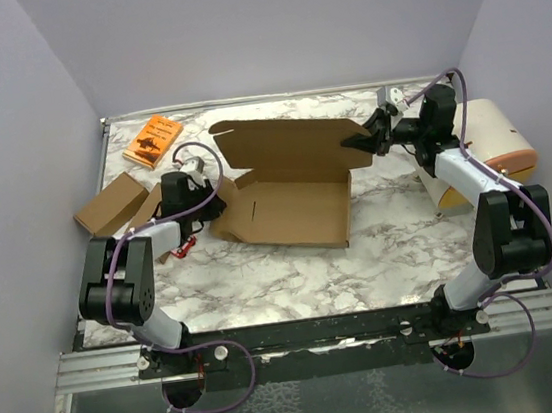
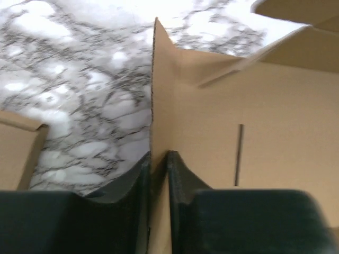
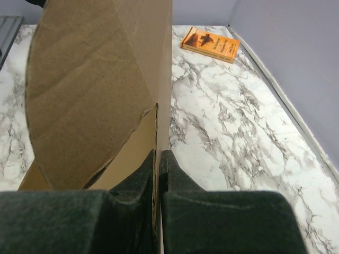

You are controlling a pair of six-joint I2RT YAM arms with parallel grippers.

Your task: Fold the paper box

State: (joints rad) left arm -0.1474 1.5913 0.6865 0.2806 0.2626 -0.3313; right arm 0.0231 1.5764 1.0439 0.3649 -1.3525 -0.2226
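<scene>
Pale lilac walls (image 1: 264, 27) close the place in on three sides, plain, no marks. The table (image 1: 295, 280) fills the middle of the top view: white marble-look top w/ grey veins, a bit glossy. Along its near edge runs a silver metal rail (image 1: 312, 335) where both arms are bolted. Below that, at the bottom of the frame, is a dull textured metal sheet (image 1: 310, 404).

The paper box (image 1: 292, 210) sits at the ctr of the table. It's brown, the tray part flat on the marble w/ low walls up and the big lid flap raised at the back. The right gripper (image 1: 367, 140) is at the lid's right-hand tab, upper right of ctr. Its wrist view shows the fingers (image 3: 212, 211) pressed together on the cardboard edge. The left gripper (image 1: 213, 204) is at the box's left wall. Its fingers (image 2: 183, 180) sit either side of the upright wall, a bit apart w/ a dark gap on one side, so not pinching.

Far right edge: a peach-and-cream rounded thing (image 1: 497, 139), can't tell what. Left edge: a smaller brown carton (image 1: 109, 204) lying on the marble. Upper left: an orange book (image 1: 153, 141), flat, well apart from the box. There's a small red bit (image 1: 185, 246) by the left arm, too small to make out.
</scene>
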